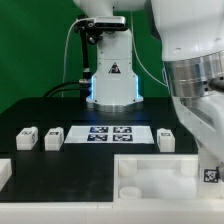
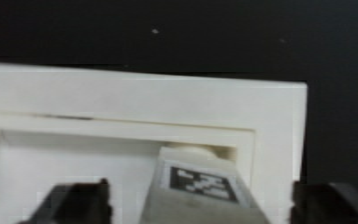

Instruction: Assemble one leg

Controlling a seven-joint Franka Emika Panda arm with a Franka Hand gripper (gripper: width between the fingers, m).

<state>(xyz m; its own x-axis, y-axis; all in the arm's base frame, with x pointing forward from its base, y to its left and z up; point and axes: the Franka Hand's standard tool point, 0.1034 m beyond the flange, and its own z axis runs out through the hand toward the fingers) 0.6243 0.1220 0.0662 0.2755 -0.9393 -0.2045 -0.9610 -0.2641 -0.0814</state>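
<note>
A white leg [image 2: 195, 180] with a black-and-white tag stands in a corner of the large white tray-shaped piece [image 2: 140, 100]. In the wrist view my gripper [image 2: 202, 206] is open wide around this leg. The dark fingers [image 2: 73, 203] stand on either side of it with a gap on each side, not touching. In the exterior view the gripper [image 1: 204, 152] hangs over the tray piece's [image 1: 150, 176] right end, where the leg's tag [image 1: 210, 173] shows. Three more legs lie on the table: two [image 1: 27, 137] [image 1: 53, 139] at the exterior view's left and one [image 1: 167, 139] to the right.
The marker board [image 1: 108, 134] lies flat between the loose legs, behind the tray piece. The robot base [image 1: 112, 75] stands at the back centre. A white piece's corner [image 1: 4, 172] shows at the exterior view's left edge.
</note>
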